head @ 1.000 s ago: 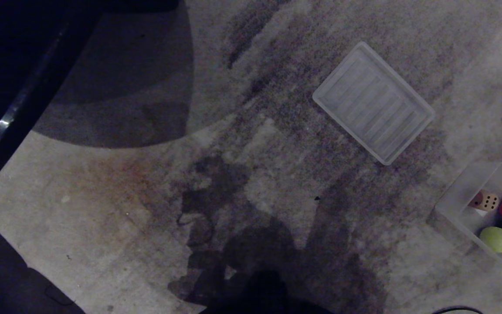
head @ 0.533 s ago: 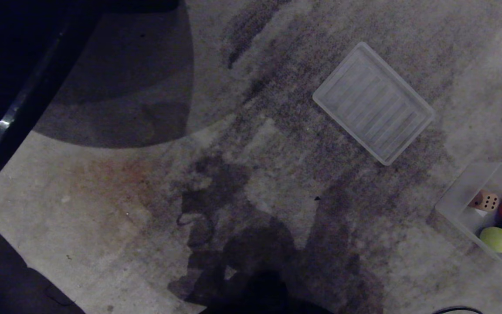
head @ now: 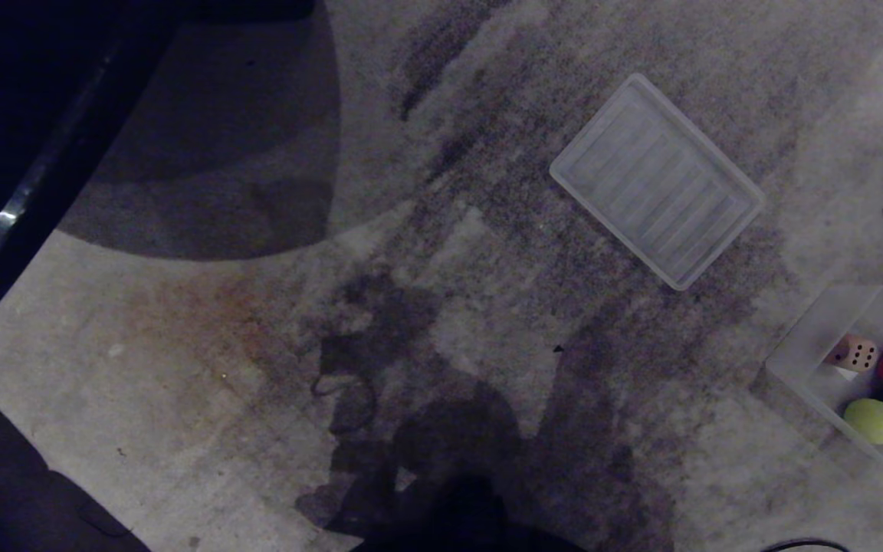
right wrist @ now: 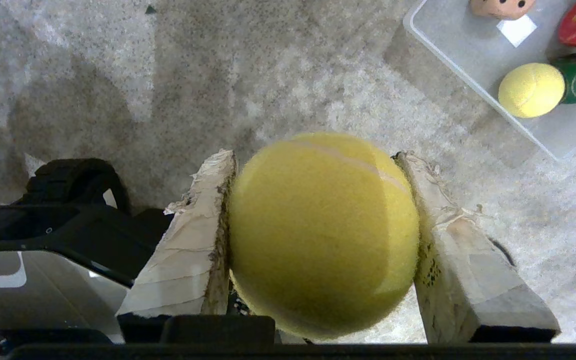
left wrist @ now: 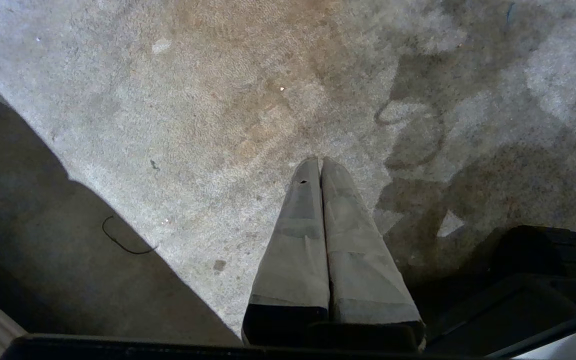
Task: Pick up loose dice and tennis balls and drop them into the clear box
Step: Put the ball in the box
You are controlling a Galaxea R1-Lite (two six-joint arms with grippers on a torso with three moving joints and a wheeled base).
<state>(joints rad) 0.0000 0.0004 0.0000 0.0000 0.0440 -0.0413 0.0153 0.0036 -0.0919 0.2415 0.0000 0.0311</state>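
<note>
Nothing has moved; right hand grips tennis ball near clear box.

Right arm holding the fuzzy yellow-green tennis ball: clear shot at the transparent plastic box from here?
Probably yes. The right gripper is shut on the tennis ball, and only bare carpet lies between it and the clear box, whose top is open, lid off.

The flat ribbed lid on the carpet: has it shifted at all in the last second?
No. The ribbed lid lies in the same spot and at the same angle, its corner pointing toward the clear box just as before, and the carpet stains around it match too.
</note>
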